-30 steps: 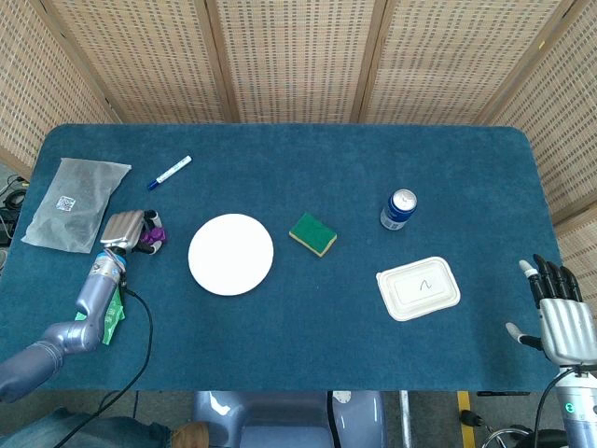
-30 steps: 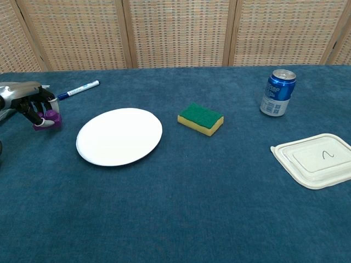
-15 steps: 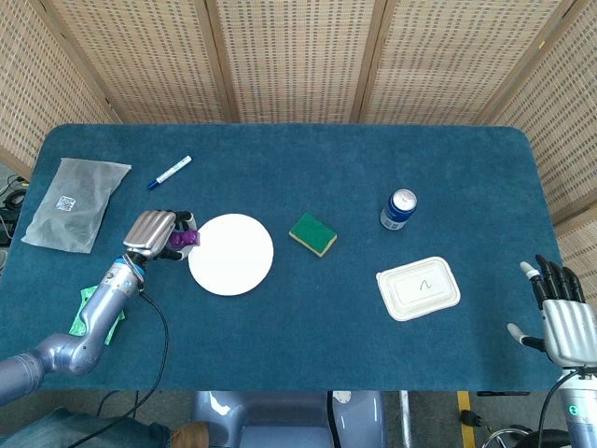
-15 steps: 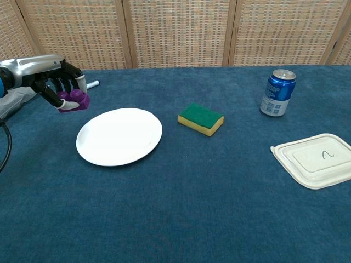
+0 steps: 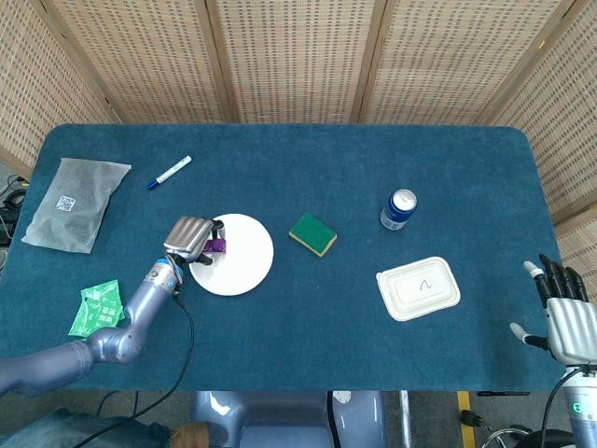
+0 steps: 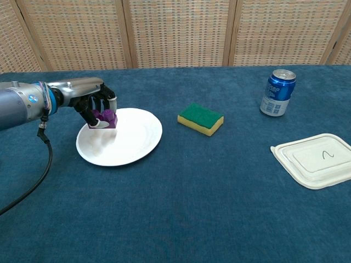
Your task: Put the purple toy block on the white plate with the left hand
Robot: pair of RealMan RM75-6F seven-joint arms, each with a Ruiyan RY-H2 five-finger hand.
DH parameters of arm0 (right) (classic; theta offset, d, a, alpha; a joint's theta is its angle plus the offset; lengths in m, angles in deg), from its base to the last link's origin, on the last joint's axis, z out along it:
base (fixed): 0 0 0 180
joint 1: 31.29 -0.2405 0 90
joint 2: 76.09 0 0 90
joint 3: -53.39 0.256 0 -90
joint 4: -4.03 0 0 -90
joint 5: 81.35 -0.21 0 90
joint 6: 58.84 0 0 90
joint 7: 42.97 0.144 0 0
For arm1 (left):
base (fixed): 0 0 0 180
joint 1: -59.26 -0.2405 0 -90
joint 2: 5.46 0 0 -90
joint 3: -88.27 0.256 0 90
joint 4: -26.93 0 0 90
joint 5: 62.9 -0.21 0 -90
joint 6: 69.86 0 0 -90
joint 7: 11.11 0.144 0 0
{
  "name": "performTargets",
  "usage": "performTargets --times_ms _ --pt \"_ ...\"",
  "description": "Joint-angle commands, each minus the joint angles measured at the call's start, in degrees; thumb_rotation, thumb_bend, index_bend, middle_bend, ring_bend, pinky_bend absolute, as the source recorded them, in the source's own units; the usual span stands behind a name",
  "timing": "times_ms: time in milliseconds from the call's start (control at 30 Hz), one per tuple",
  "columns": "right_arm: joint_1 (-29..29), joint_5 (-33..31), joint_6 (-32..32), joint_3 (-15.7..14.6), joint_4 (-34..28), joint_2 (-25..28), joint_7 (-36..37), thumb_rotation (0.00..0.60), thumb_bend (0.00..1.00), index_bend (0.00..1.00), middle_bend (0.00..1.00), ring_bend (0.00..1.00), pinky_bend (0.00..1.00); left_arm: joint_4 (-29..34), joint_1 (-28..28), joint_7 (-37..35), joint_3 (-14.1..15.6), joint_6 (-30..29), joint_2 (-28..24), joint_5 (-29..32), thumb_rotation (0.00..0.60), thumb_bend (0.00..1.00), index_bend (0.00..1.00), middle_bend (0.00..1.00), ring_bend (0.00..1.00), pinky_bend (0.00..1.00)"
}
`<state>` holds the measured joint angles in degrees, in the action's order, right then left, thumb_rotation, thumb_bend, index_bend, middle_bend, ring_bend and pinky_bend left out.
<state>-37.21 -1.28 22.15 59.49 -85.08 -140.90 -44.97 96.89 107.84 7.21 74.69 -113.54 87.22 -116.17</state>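
Risk is lying in an early release: the purple toy block (image 6: 105,118) is hanging over the left part of the white plate (image 6: 134,143), so it could be dropping onto the plate. Left hand (image 6: 94,99) is curling its fingers around the block, holding it above the plate. Right hand (image 5: 565,313) is idling with fingers spread, holding nothing.

Table: a wide table (image 5: 308,364) stood under a dark blue cloth with rounded far corners.
Back wall: woven cane screen panels (image 5: 289,56) in wooden frames (image 6: 230,33) closed the far side and both ends.
Floor: grey floor (image 5: 438,411) showed below the near edge.
Light: it was even and soft.
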Motion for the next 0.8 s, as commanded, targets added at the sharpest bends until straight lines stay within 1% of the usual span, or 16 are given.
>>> performTargets --times_ms 33,200,267,300,367,400,433,467,500,533,600,633,800 --pt "0.0 -0.2 -0.3 0.0 0.1 0.2 0.5 0.600 0.00 0.11 0.00 0.00 0.00 -1.4 1.1 0.6 -0.1 0.2 1.6 1.2 0.600 0.40 0.57 0.54 0.41 0.38" --pt "-0.1 -1.1 -0.9 0.4 0.3 0.7 1.7 0.600 0.00 0.11 0.00 0.00 0.00 -2.3 1.9 1.1 0.1 0.3 2.9 1.9 0.600 0.40 0.55 0.53 0.41 0.37" --pt "-0.1 -1.2 -0.9 0.5 0.3 0.9 2.2 0.600 0.00 0.11 0.00 0.00 0.00 -2.2 2.2 1.8 0.4 0.5 3.0 2.5 0.600 0.39 0.53 0.51 0.40 0.35" --pt "-0.1 -1.2 -0.9 0.5 0.3 1.0 2.4 0.600 0.00 0.11 0.00 0.00 0.00 -2.0 2.4 2.7 0.7 0.7 2.9 3.1 0.600 0.38 0.50 0.48 0.37 0.33" --pt "-0.1 -1.2 -0.8 0.6 0.2 1.1 2.7 0.600 0.00 0.11 0.00 0.00 0.00 -1.5 2.7 4.4 1.4 1.1 2.5 4.5 0.600 0.30 0.35 0.33 0.23 0.25" --pt "0.0 -1.1 -0.7 0.6 0.2 1.2 2.8 0.600 0.00 0.11 0.00 0.00 0.00 -0.7 3.0 5.7 2.0 1.9 1.9 6.0 0.600 0.24 0.21 0.19 0.12 0.18" --pt "0.0 -1.1 -0.6 0.6 0.1 1.3 2.9 0.600 0.00 0.11 0.00 0.00 0.00 0.2 3.2 6.2 2.2 2.8 1.2 7.0 0.600 0.18 0.09 0.07 0.03 0.10" --pt "0.0 -1.0 -0.6 0.6 0.1 1.3 2.9 0.600 0.00 0.11 0.00 0.00 0.00 1.2 3.3 6.2 2.3 3.4 0.5 7.8 0.600 0.15 0.03 0.03 0.01 0.06" --pt "0.1 -1.0 -0.5 0.5 0.0 1.3 2.9 0.600 0.00 0.11 0.00 0.00 0.00 2.2 3.3 6.1 2.2 3.4 -0.2 8.1 0.600 0.12 0.00 0.00 0.00 0.02" --pt "0.1 -0.8 -0.3 0.5 -0.1 1.4 2.9 0.600 0.00 0.11 0.00 0.00 0.00 4.1 2.8 5.2 1.8 2.3 -1.5 7.5 0.600 0.10 0.00 0.00 0.00 0.00" --pt "0.2 -0.5 -0.1 0.4 -0.4 1.5 2.9 0.600 0.00 0.11 0.00 0.00 0.00 8.0 1.0 2.6 1.2 -0.7 -4.2 4.2 0.600 0.10 0.00 0.00 0.00 0.00" --pt "0.2 -0.5 0.0 0.4 -0.4 1.5 3.0 0.600 0.00 0.11 0.00 0.00 0.00 9.0 0.4 1.8 1.1 -1.7 -5.0 3.1 0.600 0.10 0.00 0.00 0.00 0.00" --pt "0.5 0.0 0.5 0.2 -0.9 1.8 3.2 0.600 0.00 0.11 0.00 0.00 0.00 15.8 -4.9 -4.2 0.4 -10.5 -11.8 -5.1 0.600 0.10 0.00 0.00 0.00 0.00"
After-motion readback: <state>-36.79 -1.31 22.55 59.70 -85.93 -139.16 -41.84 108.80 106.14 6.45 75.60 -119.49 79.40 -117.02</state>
